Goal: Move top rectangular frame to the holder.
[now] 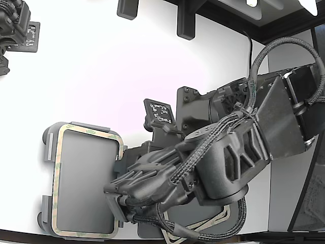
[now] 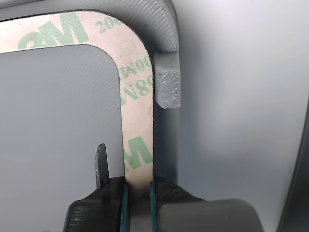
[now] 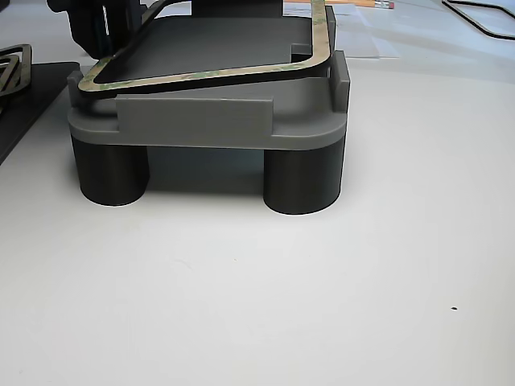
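The top rectangular frame, beige with green 3M print, is held just above the light grey holder at the exterior view's lower left. My gripper is shut on the frame's strip at the holder's side nearest the arm. In the wrist view the two pads of my gripper clamp the frame just past a rounded corner, beside a raised tab of the holder. In the other view the frame hangs slightly tilted over the holder, one end held by my gripper.
More frames lie on a dark pad under my arm, also seen as the dark pad. A second arm rests at the exterior view's top left. Black fixtures stand along the far edge.
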Available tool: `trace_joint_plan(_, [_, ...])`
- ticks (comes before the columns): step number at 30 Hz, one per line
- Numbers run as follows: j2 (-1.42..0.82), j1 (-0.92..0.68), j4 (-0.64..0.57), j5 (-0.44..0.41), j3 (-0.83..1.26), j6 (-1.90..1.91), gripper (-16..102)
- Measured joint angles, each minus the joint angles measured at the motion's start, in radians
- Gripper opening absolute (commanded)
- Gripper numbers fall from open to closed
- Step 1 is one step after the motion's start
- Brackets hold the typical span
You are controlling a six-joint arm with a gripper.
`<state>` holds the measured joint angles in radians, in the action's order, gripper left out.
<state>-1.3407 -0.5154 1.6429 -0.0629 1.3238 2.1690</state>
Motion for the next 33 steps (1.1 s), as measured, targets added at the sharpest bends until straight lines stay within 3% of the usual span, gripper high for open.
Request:
trace_joint_plan(21, [0.000,0.000,-0.005,0.002,0.005,0.002,-9])
trace_joint_plan(23, [0.000,0.002,-0.005,0.002,0.005,-0.006,6])
trace_joint_plan(24, [0.000,0.002,-0.003,0.002,0.005,-0.008,25])
trace_joint_plan(25, [0.000,0.002,-0.003,0.002,0.005,-0.014,53])
trace_joint_plan(27, [0.002,0.002,0.002,-0.002,-0.002,-0.025,81])
trace_joint_plan(28, [0.002,0.002,0.002,-0.002,-0.006,-0.028,100])
trace_joint_plan(33, [0.002,0.002,0.002,-0.015,-0.037,-0.055,100])
